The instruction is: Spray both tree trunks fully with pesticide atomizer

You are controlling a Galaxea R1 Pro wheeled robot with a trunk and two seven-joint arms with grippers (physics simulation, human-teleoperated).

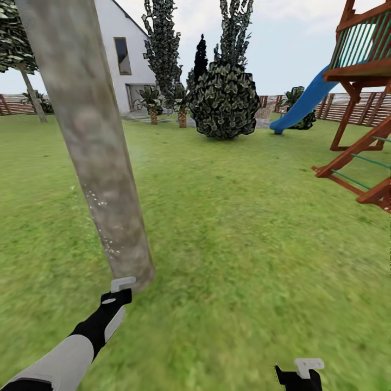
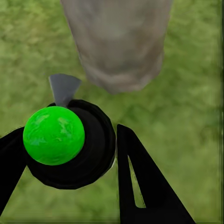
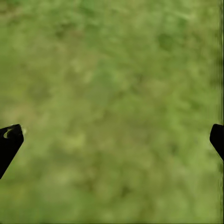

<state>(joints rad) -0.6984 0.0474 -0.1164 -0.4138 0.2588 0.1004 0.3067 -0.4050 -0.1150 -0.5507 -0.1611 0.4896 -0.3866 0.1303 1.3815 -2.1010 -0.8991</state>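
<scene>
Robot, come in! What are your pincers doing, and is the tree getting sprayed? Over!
Left pincer shut on atomizer, nozzle toward trunk. Right pincer open over grass. White specks on trunk's lower part only. Nothing in the way.

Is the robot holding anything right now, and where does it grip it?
The left gripper holds the pesticide atomizer, jaws on its round black body's sides. The right gripper holds nothing.
</scene>
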